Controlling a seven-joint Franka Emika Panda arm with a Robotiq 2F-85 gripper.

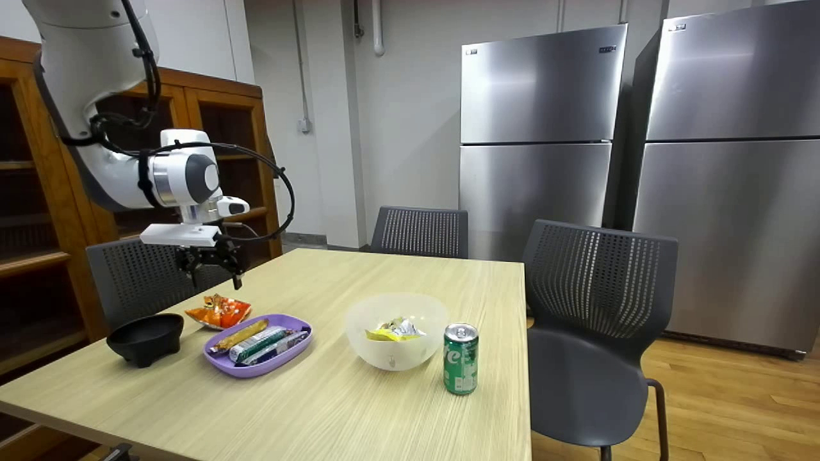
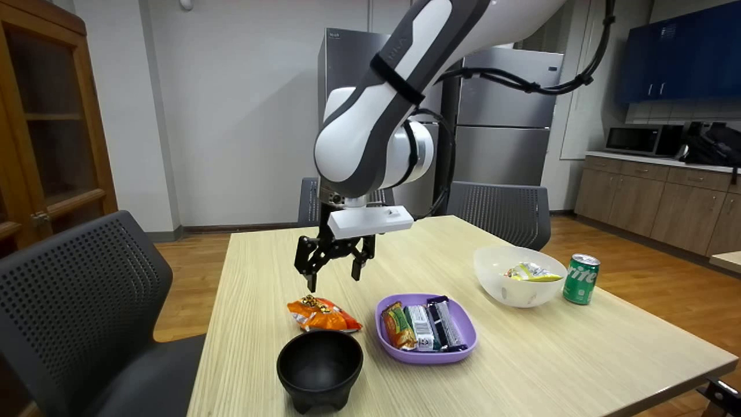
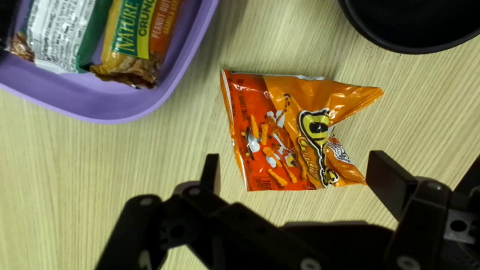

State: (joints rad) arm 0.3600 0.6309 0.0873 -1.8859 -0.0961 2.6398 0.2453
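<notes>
Over the table (image 1: 320, 416): the gripper (image 2: 334, 279) hangs with its two fingers spread wide, pinching nothing.

Crunchy Cheetos bag (image 3: 290, 138): it lies on the table below the gripper, at 6 o'clock from it in both exterior views, and is the thing nearest the fingers.

Gap: in an exterior view some air shows between the bag and the fingertips (image 1: 237, 282), so they do not touch.

Bag's long side: seen from the wrist, the bag sits at 12 o'clock from the middle of the two tips. Its longer way runs from 9 to 3 o'clock, with the crumpled end at 3. The tips stand at about 9 and 3 too, so they line up with that longer way.

Black bowl (image 3: 412, 26): near the bag in the wrist view, between 1 and 2 o'clock from it, not touching.

Purple tray (image 3: 105, 99): just beside the bag, at 10 o'clock in the wrist view. It holds three wrapped bars (image 2: 421, 327), and the one closest to the bag is a Nature Valley peanut butter bar (image 3: 137, 41).

Frosted bowl (image 2: 518, 294): at 2 o'clock from the tray in an exterior view, with a yellow snack bag (image 2: 531, 272) inside.

Sprite can (image 2: 581, 279): upright, at 3 o'clock from the frosted bowl.
</notes>
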